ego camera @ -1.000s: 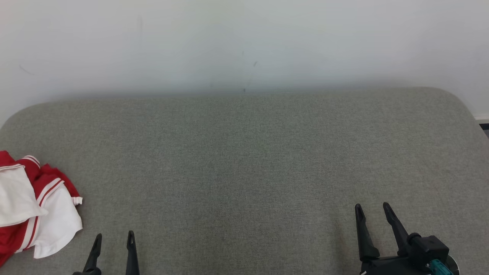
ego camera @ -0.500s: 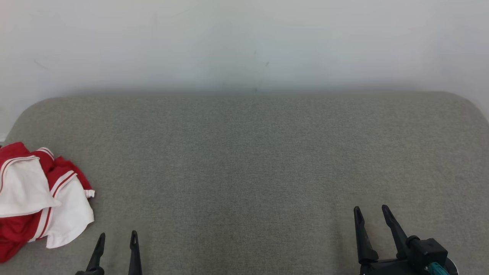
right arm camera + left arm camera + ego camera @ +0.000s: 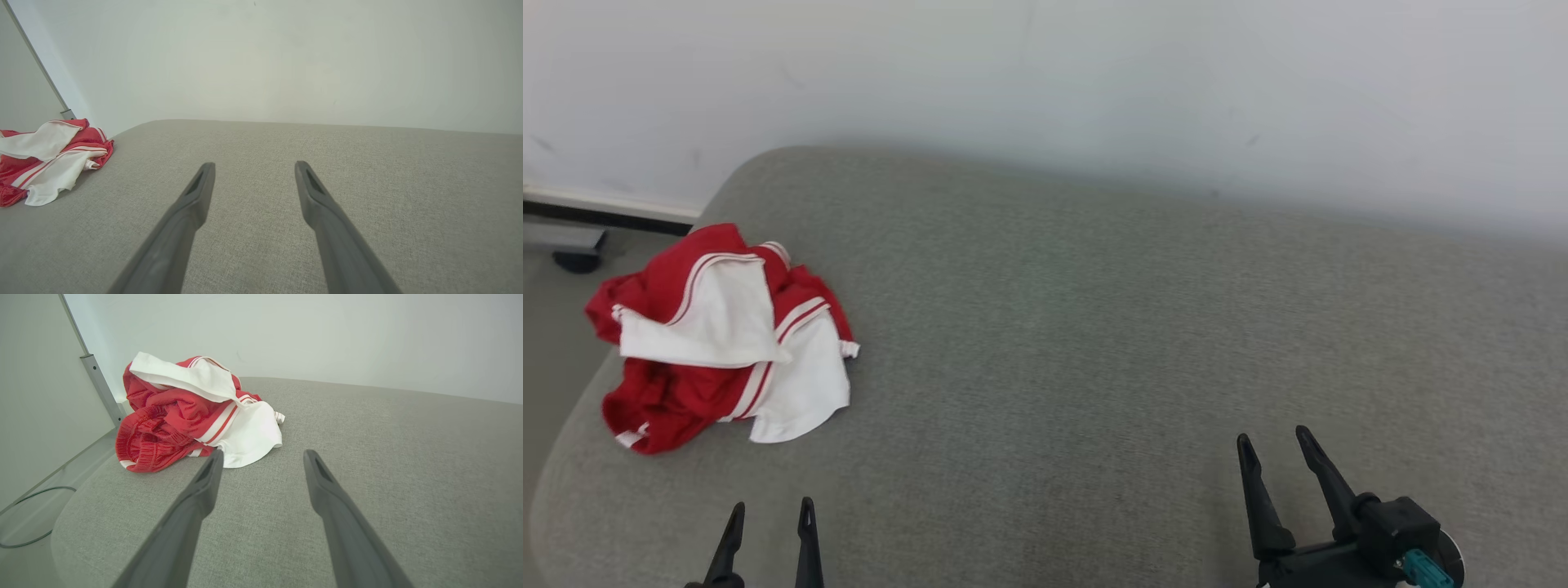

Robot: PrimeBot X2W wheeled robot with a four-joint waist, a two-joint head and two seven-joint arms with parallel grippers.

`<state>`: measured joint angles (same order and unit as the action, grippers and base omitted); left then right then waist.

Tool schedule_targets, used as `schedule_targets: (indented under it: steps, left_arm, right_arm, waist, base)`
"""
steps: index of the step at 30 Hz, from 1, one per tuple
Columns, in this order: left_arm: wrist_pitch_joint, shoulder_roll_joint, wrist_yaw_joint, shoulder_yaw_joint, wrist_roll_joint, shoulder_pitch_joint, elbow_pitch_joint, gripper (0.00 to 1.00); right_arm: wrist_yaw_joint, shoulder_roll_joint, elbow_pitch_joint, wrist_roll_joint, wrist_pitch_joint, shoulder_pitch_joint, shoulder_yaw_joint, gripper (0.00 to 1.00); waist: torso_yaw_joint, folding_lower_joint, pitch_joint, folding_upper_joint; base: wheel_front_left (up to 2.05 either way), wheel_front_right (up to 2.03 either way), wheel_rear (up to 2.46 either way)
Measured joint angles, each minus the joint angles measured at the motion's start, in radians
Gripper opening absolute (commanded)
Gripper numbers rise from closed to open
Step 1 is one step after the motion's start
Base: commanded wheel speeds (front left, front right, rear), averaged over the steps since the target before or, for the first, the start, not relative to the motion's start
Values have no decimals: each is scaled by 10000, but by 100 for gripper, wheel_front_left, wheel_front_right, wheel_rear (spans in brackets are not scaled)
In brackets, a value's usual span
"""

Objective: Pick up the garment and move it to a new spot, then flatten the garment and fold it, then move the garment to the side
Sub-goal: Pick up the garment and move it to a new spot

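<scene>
We look down on a grey fabric-covered table (image 3: 1094,327) set against a plain pale wall (image 3: 1094,82). A red and white garment (image 3: 727,343) lies in a crumpled heap at the table's left end, close to its rounded edge and well apart from the middle. Nothing contains it: it rests loose, directly on the fabric, white panels with red stripes folded over bunched red cloth.

The left tool (image 3: 772,505) rises from the lower left, its two dark fingers spread and holding nothing. From its wrist camera the garment sits just ahead and a little to the left, with a ribbed waistband (image 3: 139,441) showing at the heap's near edge. We judge this tool is lined up for the first pick – it is the nearer one, and the waistband offers a firm fold to pinch.

The right tool (image 3: 1272,434) hangs at the lower right over bare fabric, fingers likewise spread and holding nothing, far from the heap. It is being carried along as the whole robot turns toward the garment; the open middle is probably the new spot where the garment can be laid out and flattened.
</scene>
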<state>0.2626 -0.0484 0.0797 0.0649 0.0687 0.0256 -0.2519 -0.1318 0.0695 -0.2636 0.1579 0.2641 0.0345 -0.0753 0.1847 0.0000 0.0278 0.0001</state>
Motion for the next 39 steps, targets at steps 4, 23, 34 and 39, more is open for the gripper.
schedule_targets:
  steps: [4,23,34,39]
  left_arm:
    - [-2,-4,-8,-12,8,-2,12,100]
    - [0,-12,-222,54,408,356,56,100]
    - [0,-10,-240,-104,746,1,-242,100]
    - [0,-6,-46,190,872,-663,-487,100]
  right_arm:
    - [0,63,-12,15,0,119,-334,100]
    - [0,284,-238,65,-2,447,-986,100]
    - [0,537,-29,54,-2,337,-842,100]
    - [0,740,169,46,-2,567,-878,100]
  waist:
    - [767,0,101,0]
    - [3500,0,505,0]
    - [3062,0,694,0]
    - [2775,0,985,0]
  base:
    - [0,0,0]
    - [0,0,0]
    - [0,0,0]
    - [0,0,0]
